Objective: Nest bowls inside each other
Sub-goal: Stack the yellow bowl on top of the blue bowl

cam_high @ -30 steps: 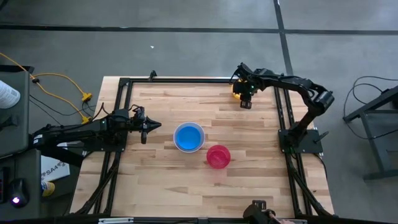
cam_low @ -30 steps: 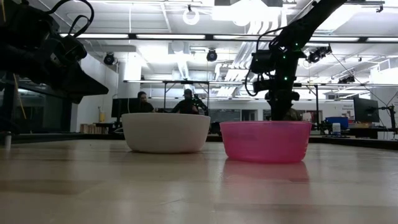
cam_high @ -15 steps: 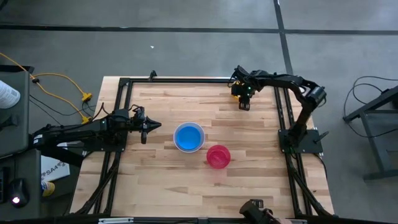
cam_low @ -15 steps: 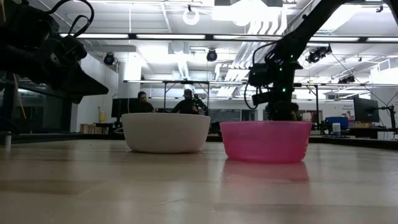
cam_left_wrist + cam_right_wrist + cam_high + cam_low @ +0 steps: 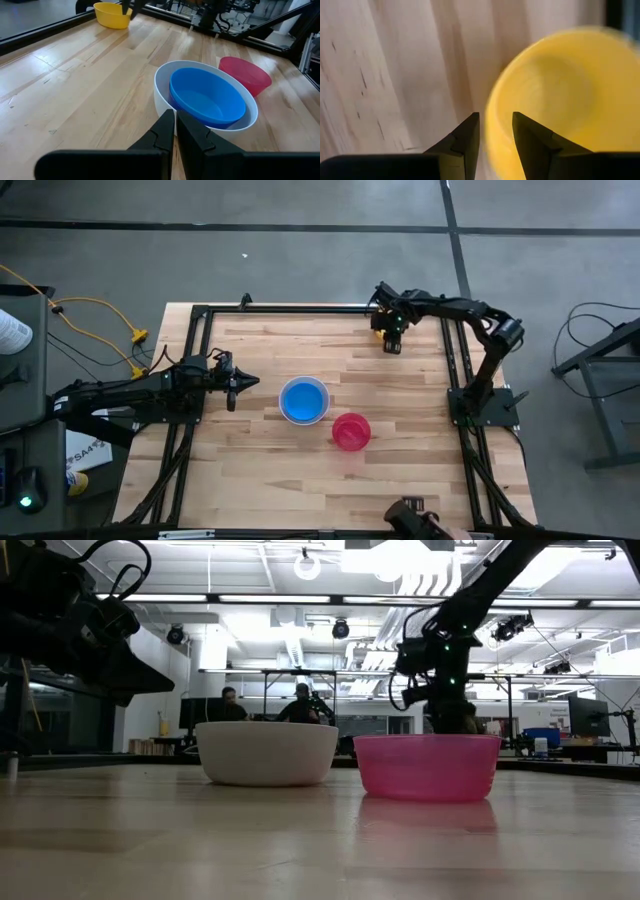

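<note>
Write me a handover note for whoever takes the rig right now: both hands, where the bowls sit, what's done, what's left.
Left hand: shut, empty, waiting at the table's left side, facing the stack.
Right hand: open, straddling the rim of the yellow bowl at the far right of the table; not yet gripped.
Done: blue bowl sits nested in the white bowl mid-table.
Left: yellow bowl and red bowl, which stands loose beside the stack.

Grey floor (image 5: 300,260) — bright ceiling lights (image 5: 400,560) over distant desks (image 5: 560,745).
</note>
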